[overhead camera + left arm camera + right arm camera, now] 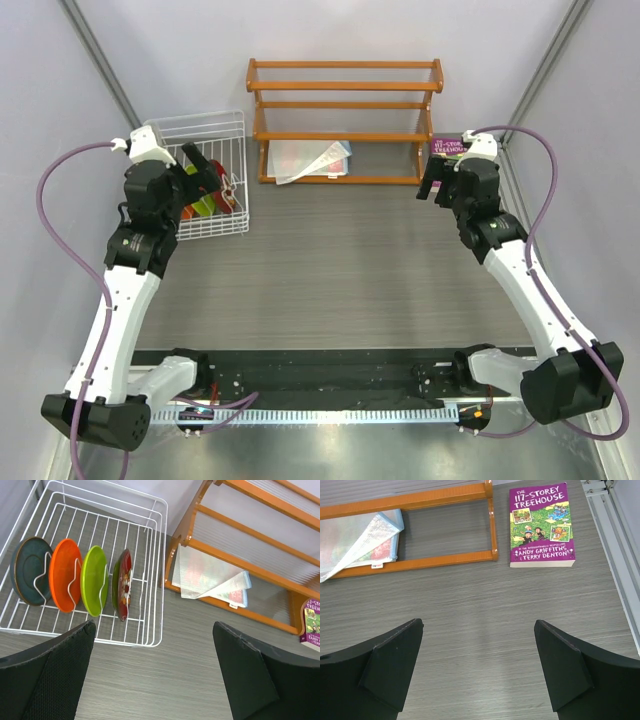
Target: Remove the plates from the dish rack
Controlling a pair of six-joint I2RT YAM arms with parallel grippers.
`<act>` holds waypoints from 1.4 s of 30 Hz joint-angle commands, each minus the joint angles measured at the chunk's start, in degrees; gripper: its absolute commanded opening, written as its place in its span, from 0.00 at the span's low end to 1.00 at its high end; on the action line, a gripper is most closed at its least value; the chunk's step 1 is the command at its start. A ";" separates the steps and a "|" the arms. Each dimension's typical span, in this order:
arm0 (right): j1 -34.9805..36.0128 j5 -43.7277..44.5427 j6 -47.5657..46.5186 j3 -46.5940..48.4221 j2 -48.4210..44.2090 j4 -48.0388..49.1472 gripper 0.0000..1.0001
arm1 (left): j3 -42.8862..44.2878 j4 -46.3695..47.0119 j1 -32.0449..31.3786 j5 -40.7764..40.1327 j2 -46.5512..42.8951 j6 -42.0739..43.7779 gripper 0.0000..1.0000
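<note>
The worktop [165, 680] carries the dish rack [161, 570], just ahead and left of the left end effector [154, 630], whose fingers are spread wide and hold nothing. All four plates [94, 587] stand on edge inside, the dark red plate [124, 585] nearest. The step in hand looks like the first approach; the next move probably calls for straddling that plate's rim. The right end effector [479, 625], likewise spread, hangs well apart.

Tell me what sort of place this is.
Probably a robot lab test cell, not a kitchen: two arms bolted to a grey table between bare panel walls, with staged props, a dish rack of plates, a wooden shelf and a children's book.
</note>
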 commanded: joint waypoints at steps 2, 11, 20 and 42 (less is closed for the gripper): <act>0.14 1.28 -1.59 2.29 0.86 0.17 1.00 | -0.23 4.10 0.05 2.51 -0.60 1.56 0.99; 0.06 2.42 -3.26 2.03 2.62 -0.10 1.00 | 2.40 3.40 0.05 0.78 7.56 0.52 1.00; 0.06 1.37 -3.44 3.08 5.87 -0.19 1.00 | 2.23 7.61 0.05 -4.67 19.16 -0.46 0.91; 0.06 0.58 -4.14 7.48 14.22 -0.19 0.93 | 7.32 13.86 5.94 -3.10 37.98 -4.76 0.58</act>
